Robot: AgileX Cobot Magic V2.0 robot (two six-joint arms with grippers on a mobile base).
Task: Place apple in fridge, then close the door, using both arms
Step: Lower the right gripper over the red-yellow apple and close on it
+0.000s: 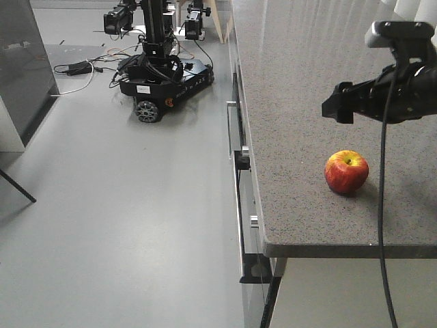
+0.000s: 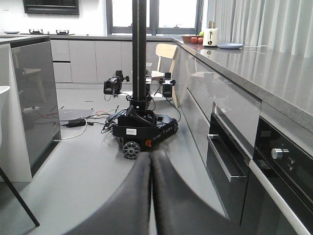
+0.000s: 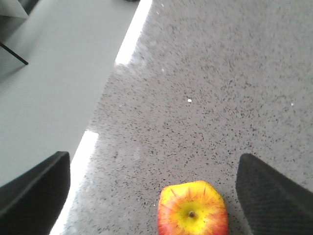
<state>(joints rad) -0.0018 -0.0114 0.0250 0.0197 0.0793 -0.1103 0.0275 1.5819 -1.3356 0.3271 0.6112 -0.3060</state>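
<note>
Grey speckled tabletop [image 1: 300,219] is where we begin. Close to its front edge sits the apple [image 1: 346,172], red and yellow, with its stem dimple up. Our right tool [image 3: 152,157] hangs over it with its fingers spread wide, one on each side, not touching it. Our left tool [image 2: 150,161] has its fingers pressed together with nothing between them. Farther off stands a black wheeled robot [image 1: 160,75]. We think nothing is done yet. We must grab the apple, carry it to the fridge, put it inside and push the door closed.
</note>
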